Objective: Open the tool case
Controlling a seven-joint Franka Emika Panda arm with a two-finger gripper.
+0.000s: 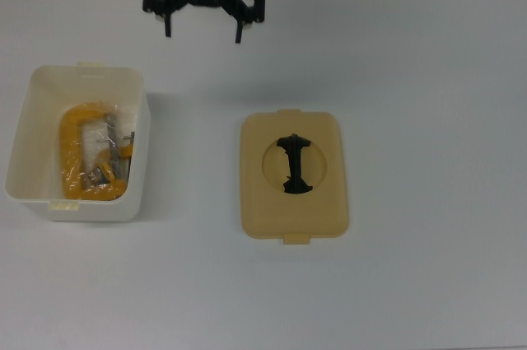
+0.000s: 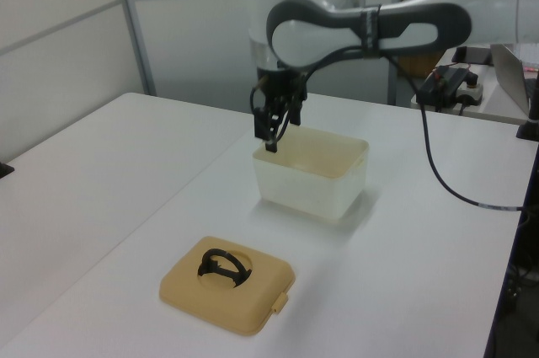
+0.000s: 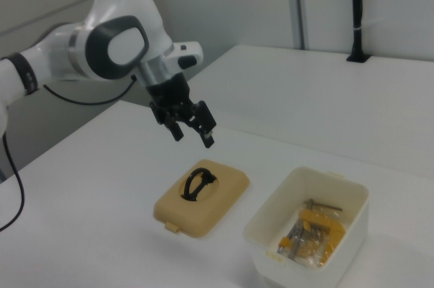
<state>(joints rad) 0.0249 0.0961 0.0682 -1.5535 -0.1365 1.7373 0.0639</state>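
Observation:
The tool case stands open in two parts. Its white box sits at the top view's left, holding a yellow clamp and small metal tools. The tan lid lies flat on the table apart from the box, its black handle in the round recess. My gripper hangs open and empty in the air, well above the table, beyond the lid near the top view's upper edge.
The white table carries only the box and the lid. A black cable trails from the arm across the left view's right. Wall panels stand behind the table in the side views.

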